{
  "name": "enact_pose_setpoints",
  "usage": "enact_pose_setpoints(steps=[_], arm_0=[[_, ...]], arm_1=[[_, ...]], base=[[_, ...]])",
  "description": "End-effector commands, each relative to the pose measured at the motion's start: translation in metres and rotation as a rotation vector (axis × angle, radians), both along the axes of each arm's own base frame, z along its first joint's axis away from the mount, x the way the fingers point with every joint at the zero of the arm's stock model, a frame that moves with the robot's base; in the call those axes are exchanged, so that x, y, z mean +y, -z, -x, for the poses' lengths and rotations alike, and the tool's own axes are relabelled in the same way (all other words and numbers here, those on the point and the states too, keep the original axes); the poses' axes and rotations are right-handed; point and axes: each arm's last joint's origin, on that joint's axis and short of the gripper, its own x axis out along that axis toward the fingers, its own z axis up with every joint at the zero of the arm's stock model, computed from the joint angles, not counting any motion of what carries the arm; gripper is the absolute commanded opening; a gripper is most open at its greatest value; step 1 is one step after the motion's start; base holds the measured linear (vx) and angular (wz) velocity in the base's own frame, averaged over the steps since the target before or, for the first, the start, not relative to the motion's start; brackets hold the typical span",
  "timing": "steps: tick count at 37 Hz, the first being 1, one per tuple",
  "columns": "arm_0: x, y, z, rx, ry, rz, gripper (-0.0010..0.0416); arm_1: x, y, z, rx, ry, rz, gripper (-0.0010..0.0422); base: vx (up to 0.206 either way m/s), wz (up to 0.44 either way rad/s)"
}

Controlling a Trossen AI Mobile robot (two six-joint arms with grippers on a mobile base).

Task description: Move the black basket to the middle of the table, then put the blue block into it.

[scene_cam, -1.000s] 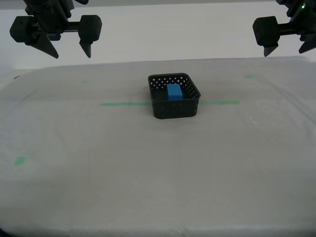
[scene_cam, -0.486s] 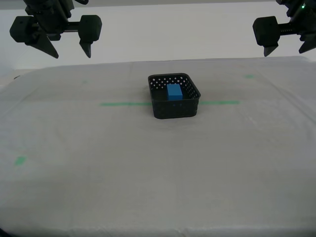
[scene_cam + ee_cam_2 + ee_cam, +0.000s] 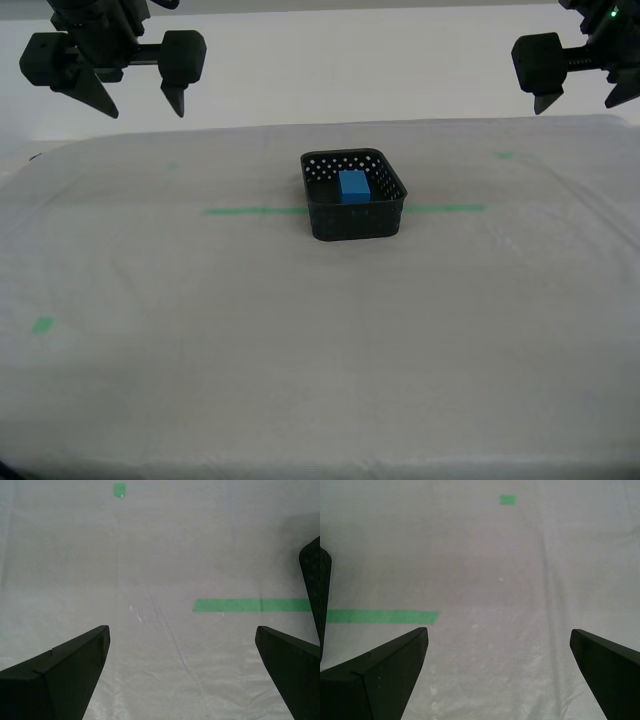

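With the desk (image 3: 300, 350) as the biggest thing in view: pale cloth, a green tape line (image 3: 250, 210) across it, small tape bits (image 3: 41, 325) dotted around.

Basket (image 3: 353, 205) sits mid-desk, straddling the tape line. Looks placed, so I'd call step one done. My guess is light moulded plastic with stiff perforated walls. It would slide easily on cloth, so pinch one wall at the rim rather than push it.

My first gripper (image 3: 577, 100) hangs high at the exterior view's right, fingers spread wide with nothing between them. Its wrist view shows bare cloth under the gap (image 3: 497, 680), with the tape end and the basket edge off to one side.

My second gripper (image 3: 145, 100) hangs high at the exterior view's left, fingers likewise apart and empty (image 3: 182, 680). Both are well clear of the basket.

Block (image 3: 353, 186) lies inside the basket, toward the far wall as the exterior view has it. Probably solid, light and matte, so not slippery. If it needs lifting, grip across two opposite flat faces from above.

Task reads as complete.
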Motion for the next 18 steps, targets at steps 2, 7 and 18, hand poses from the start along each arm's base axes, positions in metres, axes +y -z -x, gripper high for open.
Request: enact_pose_setpoints(steps=[2, 7, 18], arm_0=[[0.0002, 0.0002, 0.0001, 0.000, -0.002, -0.001, 0.0399], [0.0003, 0.0001, 0.0000, 0.000, -0.003, -0.001, 0.0399], [0.0003, 0.0001, 0.0000, 0.000, -0.003, -0.001, 0.0399]], arm_1=[[0.0000, -0.0004, -0.0002, -0.002, 0.001, -0.002, 0.0400], [0.0000, -0.0004, -0.0002, -0.002, 0.001, -0.002, 0.0400], [0.0000, -0.0004, -0.0002, -0.002, 0.001, -0.002, 0.0400]], base=[[0.000, 0.000], [0.000, 0.000], [0.000, 0.000]])
